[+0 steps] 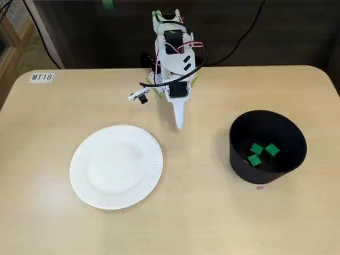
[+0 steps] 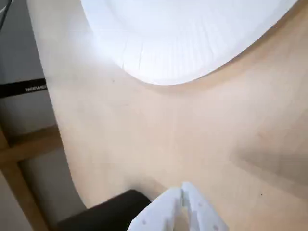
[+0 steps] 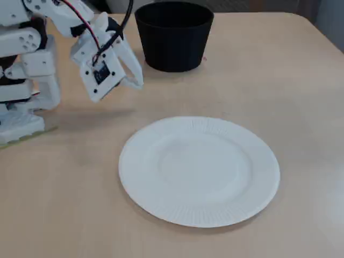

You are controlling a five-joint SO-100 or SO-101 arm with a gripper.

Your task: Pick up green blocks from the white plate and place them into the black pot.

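Round white paper plate (image 1: 116, 166) lies at 8 o'clock on the tan wooden table (image 1: 202, 223). White two-finger gripper (image 1: 179, 123) hangs at 12 o'clock above the tabletop, its fingers pressed together, closed. Three small green blocks (image 1: 256, 149) lie inside the black round pot (image 1: 240, 162) at 4 o'clock.

White arm (image 1: 171, 69), pointed white tool (image 1: 179, 122), black servos (image 1: 173, 38), red wires (image 1: 184, 47), green trim (image 1: 155, 15)
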